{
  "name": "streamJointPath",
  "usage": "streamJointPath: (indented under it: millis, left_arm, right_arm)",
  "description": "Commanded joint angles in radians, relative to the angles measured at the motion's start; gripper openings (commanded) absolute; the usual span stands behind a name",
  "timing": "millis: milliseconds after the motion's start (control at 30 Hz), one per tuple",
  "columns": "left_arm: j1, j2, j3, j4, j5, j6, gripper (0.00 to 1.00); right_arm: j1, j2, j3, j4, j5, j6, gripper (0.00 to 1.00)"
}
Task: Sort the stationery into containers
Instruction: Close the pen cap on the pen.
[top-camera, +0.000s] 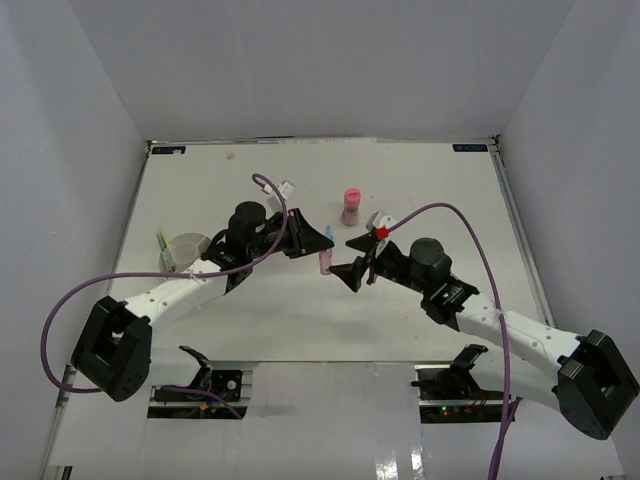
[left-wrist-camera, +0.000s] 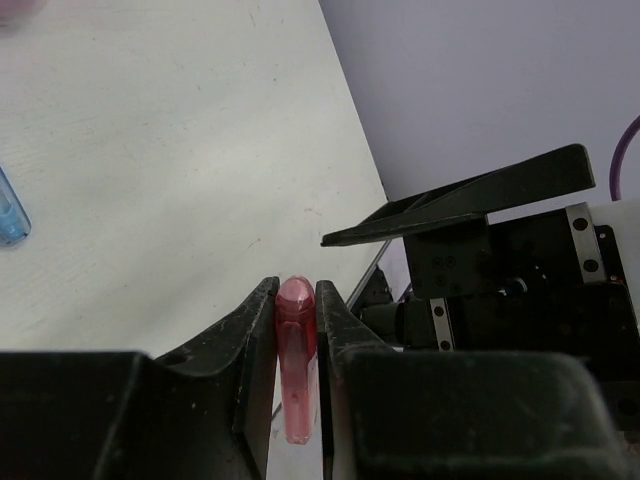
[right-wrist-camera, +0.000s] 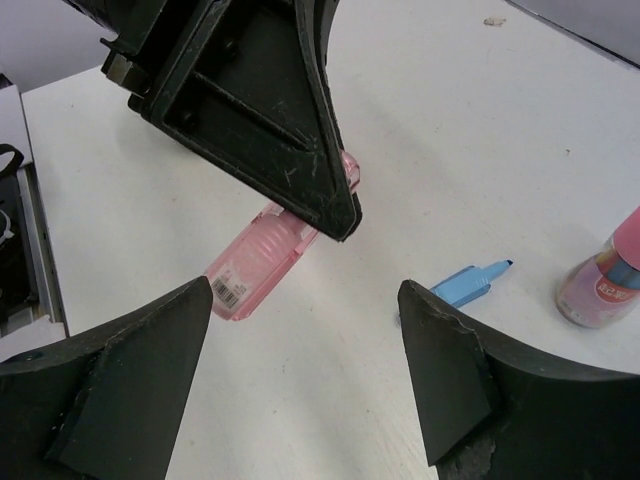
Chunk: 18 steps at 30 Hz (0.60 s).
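Left gripper fills the bottom of the left wrist view. Both fingers are pressed against the pink highlighter, pinching it near its rounded end, and the barrel runs back between the jaws. In the top view, the white bowl sits on the table left of this arm's wrist. A green highlighter is at the bowl's left rim; whether it lies inside cannot be told. Blue pen lies flat on the table near the pinched highlighter, not touching it. Right gripper faces the left one, fingers spread wide and holding nothing. The highlighter's labelled end points toward the gap between them. The highlighter is held clear of the table. Pink cylinder stands upright further right, apart from both grippers. Red cable connector shows beside the right gripper's body.
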Motion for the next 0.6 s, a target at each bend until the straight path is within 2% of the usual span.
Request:
streamJointPath:
  millis: [0,167,300,567]
  left_arm:
    - [0.039,-0.030,-0.034,0.086,0.043,-0.070,0.00]
    - [0.059,-0.067,-0.087,0.214,0.017,-0.133,0.00]
    - [0.068,-0.082,-0.077,0.222,-0.018,-0.137,0.00]
    - [0.070,-0.124,-0.091,0.266,-0.096,-0.166,0.00]
  right_arm:
    - [-0.006,-0.040,0.034,0.018,0.026,0.023,0.81]
    - [-0.008,-0.057,0.025,0.024,-0.009,0.124,0.81]
    - [-0.008,-0.048,0.032,0.075,-0.028,0.212,0.75]
    - [-0.009,0.023,0.034,0.257,-0.036,0.434,0.75]
